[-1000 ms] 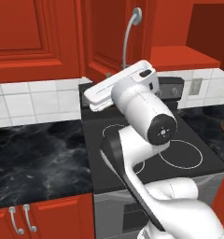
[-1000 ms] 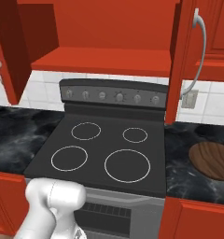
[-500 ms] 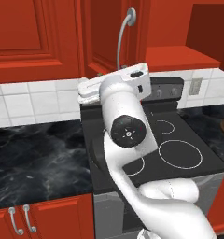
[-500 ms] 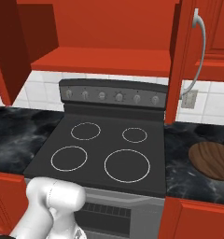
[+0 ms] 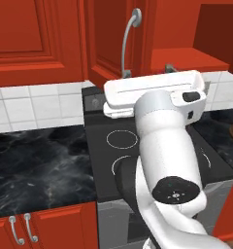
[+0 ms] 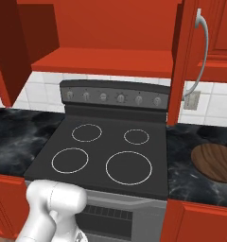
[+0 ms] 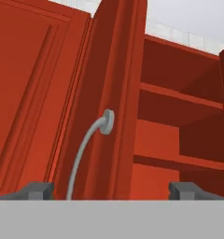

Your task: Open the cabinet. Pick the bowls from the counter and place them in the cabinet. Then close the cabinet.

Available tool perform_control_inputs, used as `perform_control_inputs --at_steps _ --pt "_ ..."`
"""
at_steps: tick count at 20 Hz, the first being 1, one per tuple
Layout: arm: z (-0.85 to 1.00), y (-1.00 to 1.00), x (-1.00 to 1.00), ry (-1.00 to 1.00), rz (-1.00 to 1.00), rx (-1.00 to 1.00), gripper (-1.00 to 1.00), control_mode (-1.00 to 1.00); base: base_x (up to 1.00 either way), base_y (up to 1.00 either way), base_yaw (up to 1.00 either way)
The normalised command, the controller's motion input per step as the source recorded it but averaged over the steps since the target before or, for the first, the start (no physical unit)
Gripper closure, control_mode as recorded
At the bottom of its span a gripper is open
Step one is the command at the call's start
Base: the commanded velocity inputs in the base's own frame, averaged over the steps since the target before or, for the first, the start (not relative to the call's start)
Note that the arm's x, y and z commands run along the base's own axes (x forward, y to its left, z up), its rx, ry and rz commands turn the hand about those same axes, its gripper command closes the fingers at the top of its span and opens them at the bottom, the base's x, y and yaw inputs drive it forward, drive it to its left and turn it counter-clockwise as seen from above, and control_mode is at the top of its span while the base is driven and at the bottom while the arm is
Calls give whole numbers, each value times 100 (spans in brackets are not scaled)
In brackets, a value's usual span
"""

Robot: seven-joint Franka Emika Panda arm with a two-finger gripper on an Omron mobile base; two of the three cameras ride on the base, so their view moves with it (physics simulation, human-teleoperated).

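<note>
Showing the cabinet [image 6: 106, 42] with both doors swung open and its red shelf [image 7: 179, 161] bare: opening looks done; both bowls and the closing remain. My pincer [image 7: 109, 190] stands wide apart, holding nothing, beside the left door's silver handle [image 7: 86, 154]. One brown bowl [image 6: 214, 161] rests on the counter [image 6: 181, 156], well apart from my pincer.

The white arm [image 5: 164, 160] rises from the base, bends at a dark-capped elbow and reaches forward and up, its wrist link lying level. In the hand view the end effector [image 7: 109, 190] has its two dark fingertips [image 7: 37, 190] spread wide apart, gripping nothing.
</note>
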Motion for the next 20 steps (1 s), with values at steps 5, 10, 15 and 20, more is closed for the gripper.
perform_control_inputs --at_steps 5,10,15,20 --pt "13 -96 -26 1 -1 25 -100 -100 0 0 0" --pt "-2 -100 24 15 11 29 -100 -100 0 0 0" --pt "-4 -78 27 17 21 20 -100 -100 0 0 0" --pt "-22 -19 19 19 35 9 -100 -100 0 0 0"
